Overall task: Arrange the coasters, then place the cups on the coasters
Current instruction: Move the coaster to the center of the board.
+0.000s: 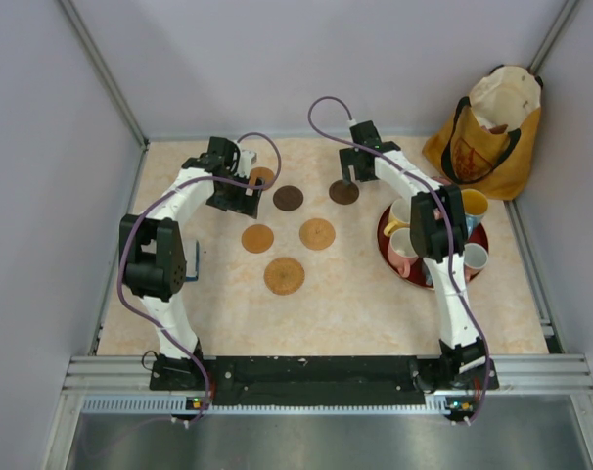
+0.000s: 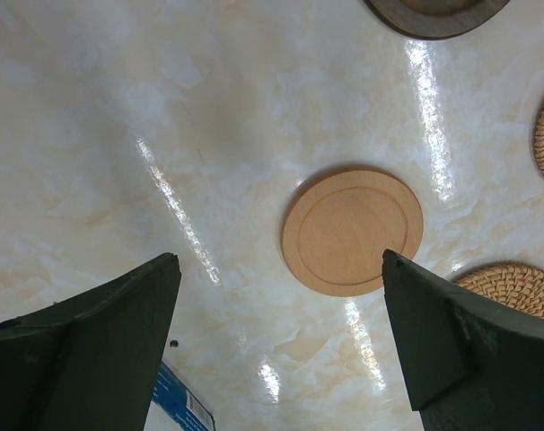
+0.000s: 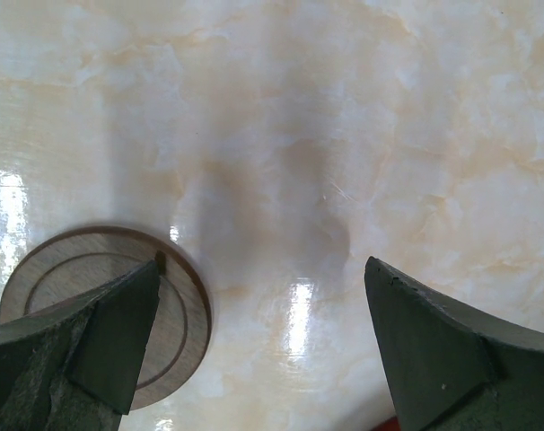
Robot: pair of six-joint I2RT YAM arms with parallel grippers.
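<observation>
Coasters lie flat on the marbled beige table (image 1: 355, 304). The left gripper (image 2: 279, 259) has its fingers spread wide and empty, with a smooth tan wooden disc (image 2: 352, 231) showing between them. The right gripper (image 3: 263, 263) is equally wide and empty, one finger just over a dark brown wooden disc (image 3: 101, 314). Woven tan discs (image 1: 317, 233) lie nearby. Small handled cups (image 1: 473, 206) crowd a red round tray (image 1: 411, 275) beside a yellow-orange bag (image 1: 487, 132).

Top view looking down, wrist views close over same table (image 1: 355, 304)
</observation>
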